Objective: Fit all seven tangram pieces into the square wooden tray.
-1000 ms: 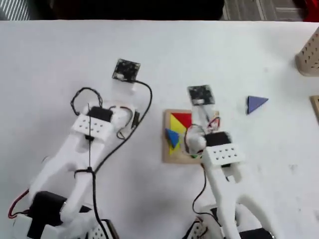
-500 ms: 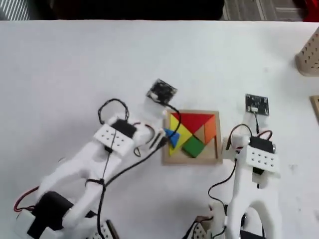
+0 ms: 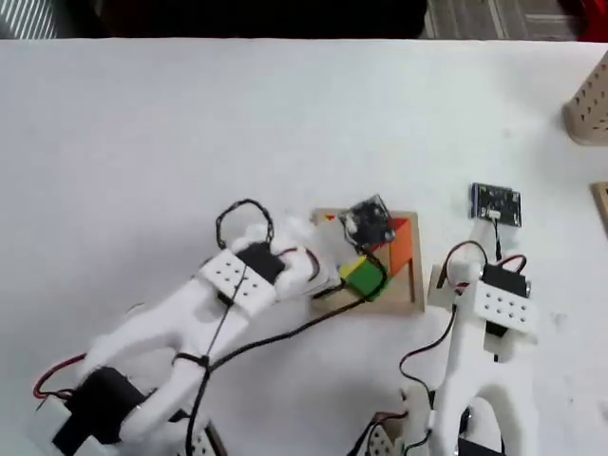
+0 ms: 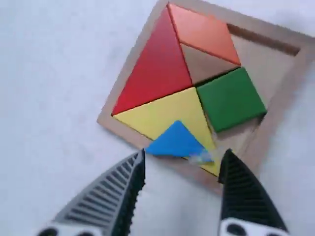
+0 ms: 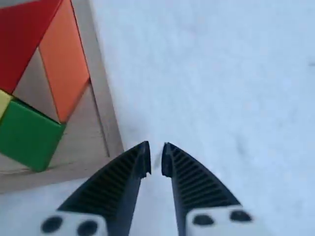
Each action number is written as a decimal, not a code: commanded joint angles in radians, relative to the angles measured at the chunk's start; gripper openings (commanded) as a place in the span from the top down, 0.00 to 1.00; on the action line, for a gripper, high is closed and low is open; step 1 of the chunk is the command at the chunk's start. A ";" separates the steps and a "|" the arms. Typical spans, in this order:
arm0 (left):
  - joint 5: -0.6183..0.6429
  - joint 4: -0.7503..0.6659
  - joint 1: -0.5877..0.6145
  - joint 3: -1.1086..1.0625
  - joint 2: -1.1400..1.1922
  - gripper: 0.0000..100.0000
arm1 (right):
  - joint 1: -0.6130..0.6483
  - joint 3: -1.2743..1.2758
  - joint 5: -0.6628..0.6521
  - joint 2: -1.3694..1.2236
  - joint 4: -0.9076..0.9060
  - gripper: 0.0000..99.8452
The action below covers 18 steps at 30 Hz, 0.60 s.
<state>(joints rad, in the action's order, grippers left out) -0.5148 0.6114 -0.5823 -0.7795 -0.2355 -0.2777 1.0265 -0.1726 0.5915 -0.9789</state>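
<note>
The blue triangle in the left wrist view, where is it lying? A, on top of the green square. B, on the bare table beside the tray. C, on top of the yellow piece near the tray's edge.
C: the blue triangle rests over the yellow piece at the near edge of the wooden tray.

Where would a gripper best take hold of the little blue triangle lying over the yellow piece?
Probably across its two slanted sides, coming down from above at the tray edge it overlaps. The blue triangle lies on top of the yellow piece and over the rim of the tray, so its edges stand proud with room for fingers. The open left gripper sits on that side.
</note>
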 commanded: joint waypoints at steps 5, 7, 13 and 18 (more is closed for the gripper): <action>-0.259 -0.015 -0.007 0.109 0.140 0.75 | -0.007 -0.006 -0.012 0.024 0.013 0.95; -0.298 0.014 -0.005 0.146 0.176 0.75 | -0.007 -0.006 -0.012 0.024 0.013 0.95; -0.400 0.143 0.018 0.304 0.265 0.75 | -0.007 -0.003 -0.012 0.024 0.025 0.95; -0.433 0.170 0.053 0.408 0.344 0.75 | -0.007 -0.003 -0.012 0.024 0.027 0.95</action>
<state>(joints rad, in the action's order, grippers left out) -0.9198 0.7557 -0.5623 -0.4787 0.0790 -0.2793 1.0265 -0.1726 0.5915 -0.9636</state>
